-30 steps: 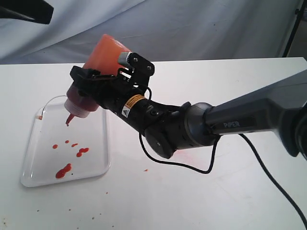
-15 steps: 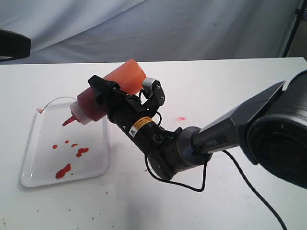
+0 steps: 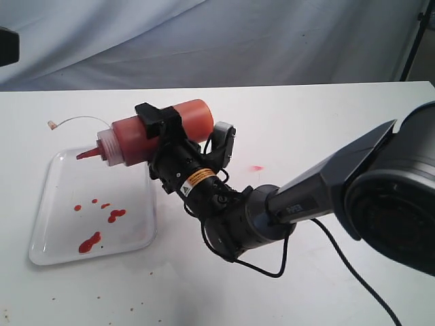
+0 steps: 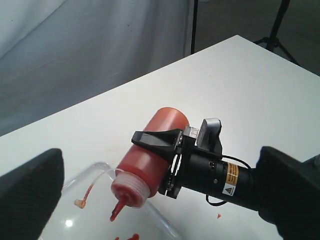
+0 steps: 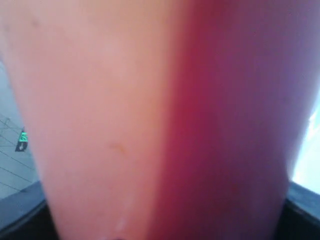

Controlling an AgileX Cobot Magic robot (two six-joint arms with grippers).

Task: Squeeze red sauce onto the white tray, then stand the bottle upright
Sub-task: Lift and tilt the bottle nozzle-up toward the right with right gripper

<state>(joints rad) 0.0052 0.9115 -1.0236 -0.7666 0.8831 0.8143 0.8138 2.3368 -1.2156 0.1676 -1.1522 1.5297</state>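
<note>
My right gripper (image 3: 160, 136) is shut on the middle of the bottle (image 3: 136, 139), an orange-red squeeze bottle held almost level in the air. Its pointed red nozzle (image 3: 87, 155) aims left over the far end of the white tray (image 3: 153, 224). The thin tether with its tiny cap (image 3: 51, 125) curls out past the nozzle. Red sauce (image 3: 90, 242) lies as glossy blobs and drops in the tray's near half. In the right wrist view the bottle (image 5: 150, 120) fills most of the frame. The left gripper (image 4: 160, 200) hangs high above, open, its dark fingers (image 4: 30, 192) far apart, looking down on the bottle (image 4: 150, 155).
A small red smear (image 3: 256, 168) marks the table right of the arm, and dark specks dot the front edge. The right arm's black cable (image 3: 340, 258) trails over the table. Grey cloth hangs behind, with a stand leg (image 3: 414, 41) at the far right.
The right wrist has rolled, swinging the bottle from nozzle-down over the tray to nearly level. The nozzle has risen and moved left; the sauce blobs are unchanged.
</note>
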